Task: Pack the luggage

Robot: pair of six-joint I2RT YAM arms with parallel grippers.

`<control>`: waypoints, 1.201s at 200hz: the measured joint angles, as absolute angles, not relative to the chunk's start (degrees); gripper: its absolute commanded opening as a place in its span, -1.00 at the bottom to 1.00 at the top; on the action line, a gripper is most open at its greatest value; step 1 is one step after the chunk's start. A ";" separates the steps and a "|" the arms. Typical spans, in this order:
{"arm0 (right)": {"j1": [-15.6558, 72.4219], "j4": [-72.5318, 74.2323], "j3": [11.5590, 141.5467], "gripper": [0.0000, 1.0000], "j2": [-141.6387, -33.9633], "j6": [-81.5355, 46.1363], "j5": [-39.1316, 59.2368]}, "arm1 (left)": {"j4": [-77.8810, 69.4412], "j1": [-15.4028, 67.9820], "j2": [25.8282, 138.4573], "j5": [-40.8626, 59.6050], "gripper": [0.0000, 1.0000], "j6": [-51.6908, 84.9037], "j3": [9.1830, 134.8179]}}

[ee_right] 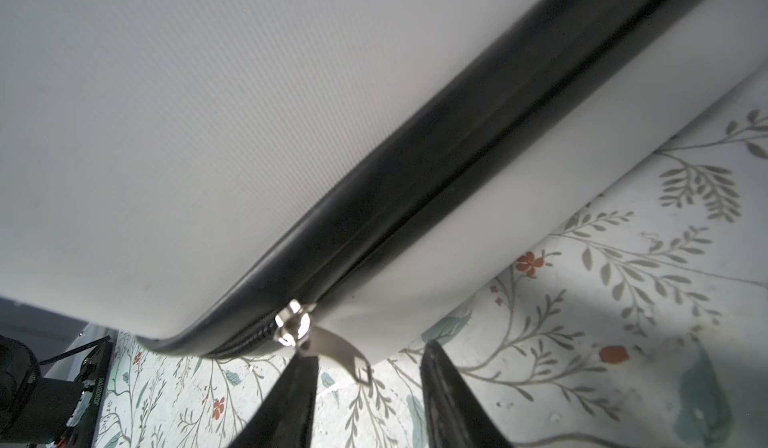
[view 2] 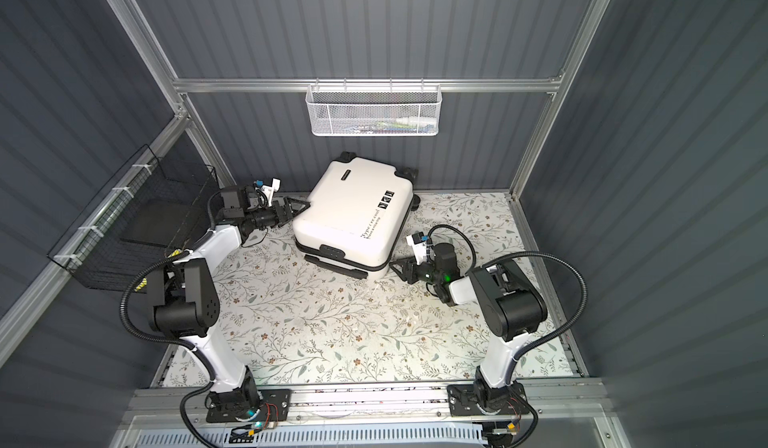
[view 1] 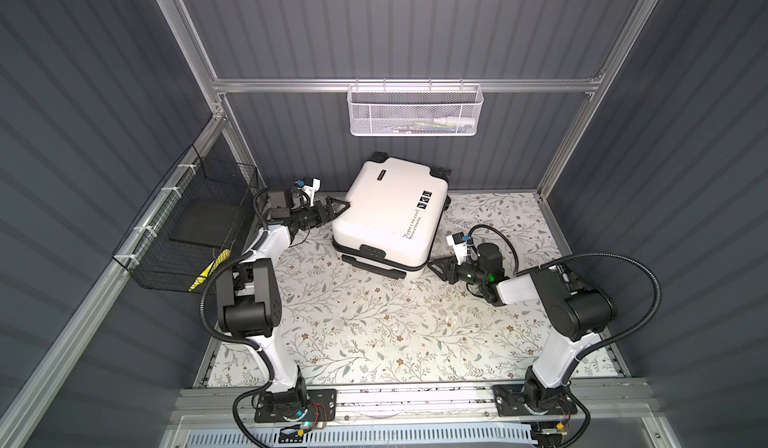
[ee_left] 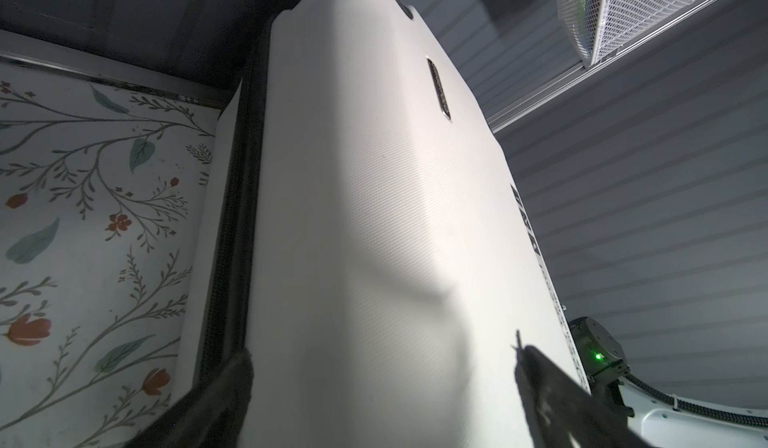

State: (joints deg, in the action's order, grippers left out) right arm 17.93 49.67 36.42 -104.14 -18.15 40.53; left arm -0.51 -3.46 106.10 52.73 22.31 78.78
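The luggage (view 1: 390,213) (view 2: 353,213) is a white hard-shell suitcase lying shut and slightly askew at the back middle of the table, wheels toward the rear wall. My left gripper (view 1: 338,207) (view 2: 299,209) is open at its left edge. In the left wrist view its gripper (ee_left: 384,348) has the white upper shell (ee_left: 374,217) between its spread jaws. My right gripper (view 1: 434,267) (view 2: 395,267) is open at the front right corner. In the right wrist view the silver zipper pull (ee_right: 340,352) hangs loose between the jaws of that gripper (ee_right: 370,352), below the black zipper seam (ee_right: 415,184).
A white mesh basket (view 1: 415,111) (view 2: 372,111) hangs on the rear rail above the suitcase. A black wire basket (view 1: 195,225) (view 2: 137,225) on the left wall holds a dark flat item and something yellow. The floral table cover (view 1: 374,329) spreads in front.
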 measured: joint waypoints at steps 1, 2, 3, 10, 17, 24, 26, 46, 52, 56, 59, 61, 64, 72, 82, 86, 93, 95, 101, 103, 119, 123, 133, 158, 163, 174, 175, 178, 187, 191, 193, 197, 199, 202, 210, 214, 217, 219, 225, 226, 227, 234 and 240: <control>17.93 49.67 36.45 -0.15 -104.16 -18.13 40.56 | -0.51 -3.46 106.10 52.75 0.99 22.31 78.78; 17.91 49.67 36.49 -0.16 -104.20 -18.09 40.58 | -0.51 -3.46 106.13 52.77 1.00 22.31 78.78; 17.91 49.69 36.51 -0.16 -104.22 -18.04 40.60 | -0.51 -3.46 106.13 52.80 0.99 22.31 78.78; 17.93 49.69 36.80 -0.18 -104.33 -17.76 40.80 | -0.51 -3.46 106.13 52.84 0.99 22.31 78.78; 17.91 49.65 37.04 -0.18 -104.38 -17.58 40.93 | -0.51 -3.46 106.13 52.97 0.99 22.31 78.78; 17.91 49.63 37.21 -0.19 -104.42 -17.45 41.17 | -0.51 -3.46 106.15 53.15 0.99 22.31 78.78; 17.91 49.60 37.26 -0.19 -104.42 -17.43 41.19 | -0.51 -3.46 106.15 53.19 0.99 22.31 78.78; 17.82 49.39 37.69 -0.25 -104.53 -16.91 41.93 | -0.51 -3.46 106.34 53.65 0.99 22.31 78.78; 17.82 49.28 37.80 -0.27 -104.55 -16.67 42.11 | -0.51 -3.46 106.43 53.76 0.99 22.31 78.78; 17.80 49.21 37.89 -0.28 -104.60 -16.51 42.24 | -0.51 -3.46 106.50 53.82 0.99 22.31 78.81; 17.80 49.21 37.93 -0.29 -104.62 -16.43 42.37 | -0.51 -3.46 106.54 53.93 0.99 22.31 78.81; 17.78 49.17 37.95 -0.30 -104.64 -16.43 42.44 | -0.51 -3.46 106.54 53.93 0.99 22.31 78.78; 17.78 49.19 38.02 -0.31 -104.64 -16.29 42.52 | -0.51 -3.46 106.56 53.95 0.99 22.33 78.78; 17.76 49.19 38.13 -0.35 -104.75 -16.21 42.96 | -0.54 -3.46 106.63 54.11 0.99 22.31 78.81; 17.76 49.21 38.22 -0.36 -104.86 -16.21 43.35 | -0.56 -3.46 106.65 54.17 0.99 22.33 78.81; 17.76 49.28 38.26 -0.36 -104.95 -16.23 43.53 | -0.56 -3.46 106.65 54.19 0.99 22.33 78.81; 17.69 49.47 38.35 -0.37 -105.14 -16.25 43.86 | -0.56 -3.46 106.65 54.28 0.99 22.33 78.81; 17.65 49.50 38.37 -0.38 -105.23 -16.27 43.99 | -0.56 -3.46 106.65 54.30 0.99 22.33 78.83; 17.61 49.78 38.41 -0.38 -105.47 -16.29 44.34 | -0.49 -3.46 106.69 54.35 0.99 22.33 79.07; 17.58 49.78 38.46 -0.39 -105.54 -16.34 44.47 | -0.49 -3.46 106.76 54.35 0.99 22.33 79.18; 17.45 50.39 38.79 -0.41 -106.28 -16.49 45.41 | -0.73 -3.46 107.15 54.65 0.99 22.35 80.53; 17.43 50.57 38.85 -0.42 -106.45 -16.51 45.67 | -0.84 -3.46 107.20 54.72 0.99 22.35 80.73; 17.39 50.78 39.05 -0.43 -106.98 -16.56 46.11 | -1.10 -3.46 107.28 54.83 0.99 22.35 81.19; 17.63 51.22 39.16 -0.46 -108.05 -16.64 46.57 | -1.41 -3.46 107.28 55.16 0.99 22.37 81.38; 17.72 51.24 39.22 -0.48 -108.18 -16.69 46.65 | -1.39 -3.46 107.31 55.16 0.99 22.39 81.38; 17.76 51.27 39.24 -0.51 -108.25 -16.80 46.87 | -1.43 -3.46 107.39 55.16 0.99 22.55 81.38; 17.76 51.27 39.24 -0.51 -108.25 -16.84 46.89 | -1.41 -3.46 107.39 55.16 0.99 22.55 81.38; 17.76 51.33 39.27 -0.52 -108.25 -16.80 46.96 | -1.41 -3.46 107.39 55.16 0.99 22.57 81.38; 17.76 51.42 39.35 -0.53 -108.25 -16.93 47.09 | -1.41 -3.46 107.42 55.18 0.99 22.65 81.38; 17.76 51.42 39.38 -0.53 -108.25 -16.91 47.16 | -1.41 -3.46 107.42 55.18 0.99 22.72 81.38; 17.76 51.42 39.40 -0.53 -108.22 -16.91 47.18 | -1.41 -3.46 107.42 55.18 0.99 22.72 81.38; 17.74 51.42 39.42 -0.54 -108.22 -16.91 47.20 | -1.41 -3.46 107.42 55.18 1.00 22.74 81.38; 17.74 51.42 39.44 -0.54 -108.22 -16.91 47.20 | -1.41 -3.46 107.42 55.20 0.99 22.74 81.38; 17.72 51.42 39.46 -0.54 -108.22 -16.91 47.20 | -1.41 -3.46 107.42 55.20 0.99 22.74 81.38; 17.72 51.40 39.53 -0.55 -108.22 -16.88 47.27 | -1.39 -3.46 107.42 55.20 0.99 22.74 81.38; 17.72 51.37 39.55 -0.56 -108.22 -16.88 47.31 | -1.39 -3.46 107.42 55.20 0.99 22.74 81.38; 17.72 51.37 39.59 -0.57 -108.22 -16.86 47.35 | -1.39 -3.46 107.42 55.20 1.00 22.74 81.38; 17.72 51.37 39.59 -0.58 -108.22 -16.86 47.37 | -1.39 -3.46 107.42 55.20 0.99 22.76 81.38; 17.72 51.33 39.66 -0.61 -108.22 -16.80 47.46 | -1.41 -3.46 107.42 55.20 0.99 22.74 81.38; 17.72 51.31 39.66 -0.61 -108.22 -16.82 47.51 | -1.41 -3.46 107.42 55.20 1.00 22.74 81.38; 17.72 51.27 39.66 -0.61 -108.22 -16.84 47.57 | -1.41 -3.46 107.44 55.20 1.00 22.74 81.38; 17.72 51.20 39.68 -0.66 -108.22 -16.71 47.88 | -1.41 -3.46 107.44 55.20 0.99 22.74 81.38; 17.74 51.16 39.68 -0.71 -108.22 -16.64 48.12 | -1.41 -3.46 107.50 55.18 0.99 22.74 81.38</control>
